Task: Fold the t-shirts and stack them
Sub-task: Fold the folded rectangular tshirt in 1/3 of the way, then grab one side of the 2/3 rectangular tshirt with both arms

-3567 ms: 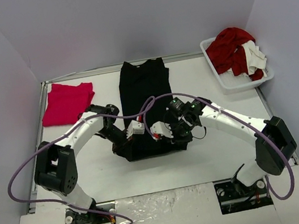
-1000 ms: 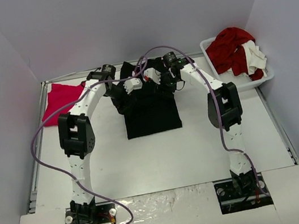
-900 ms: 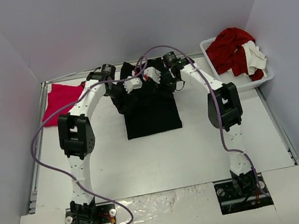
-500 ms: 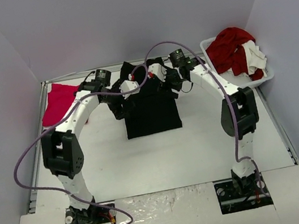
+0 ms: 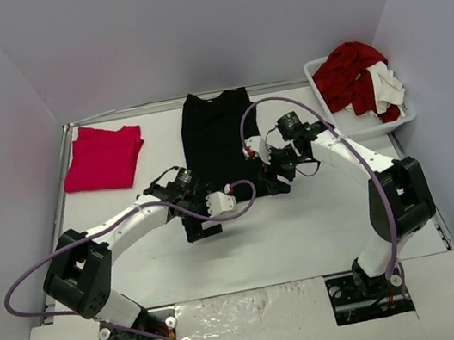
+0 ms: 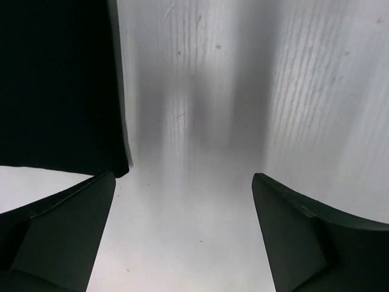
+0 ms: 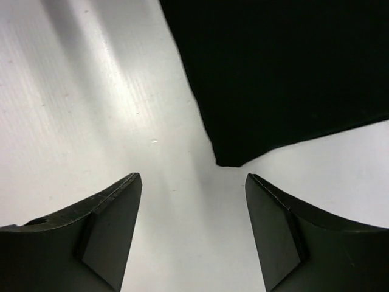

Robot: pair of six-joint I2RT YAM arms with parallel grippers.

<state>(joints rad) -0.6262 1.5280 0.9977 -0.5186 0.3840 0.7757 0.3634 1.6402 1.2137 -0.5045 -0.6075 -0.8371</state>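
Now that both arms have drawn back from the far end, the black t-shirt (image 5: 220,140) lies folded and released on the bench (image 5: 308,235). The left end effector (image 6: 183,177) and right end effector (image 7: 193,177) hang spread and empty by its near corners. Room lies nearer; the pink t-shirt (image 5: 103,156) sits far left.

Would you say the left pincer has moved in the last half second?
Yes. The left pincer drew back from level with the basket toward its own base.
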